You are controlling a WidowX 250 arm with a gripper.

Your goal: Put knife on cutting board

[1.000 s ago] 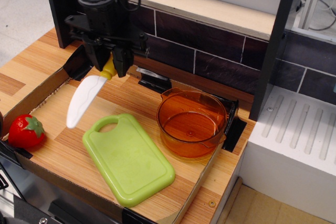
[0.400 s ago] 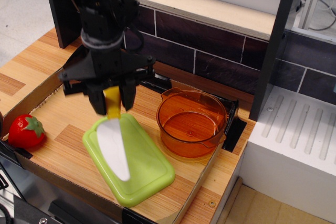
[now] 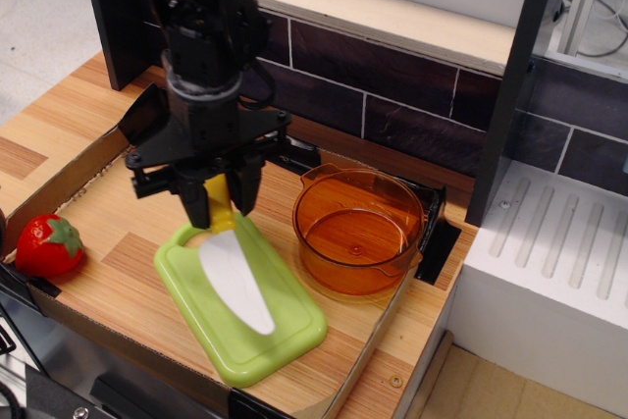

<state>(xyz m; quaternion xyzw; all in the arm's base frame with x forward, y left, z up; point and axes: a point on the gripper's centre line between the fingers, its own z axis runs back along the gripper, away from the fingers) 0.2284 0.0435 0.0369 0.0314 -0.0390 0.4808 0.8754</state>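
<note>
My fingers (image 3: 222, 209) pinch the yellow handle of the knife (image 3: 235, 277). Its white blade slants down over the green cutting board (image 3: 285, 326), beside the orange pot (image 3: 358, 231).

Gripper (image 3: 221, 205) hides part of knife (image 3: 235, 280) handle; arm top cut off.

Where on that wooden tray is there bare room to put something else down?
Bare wood lies between the strawberry and the cutting board, and behind the strawberry. It is crowded where the gripper holds the knife beside the orange pot.
</note>
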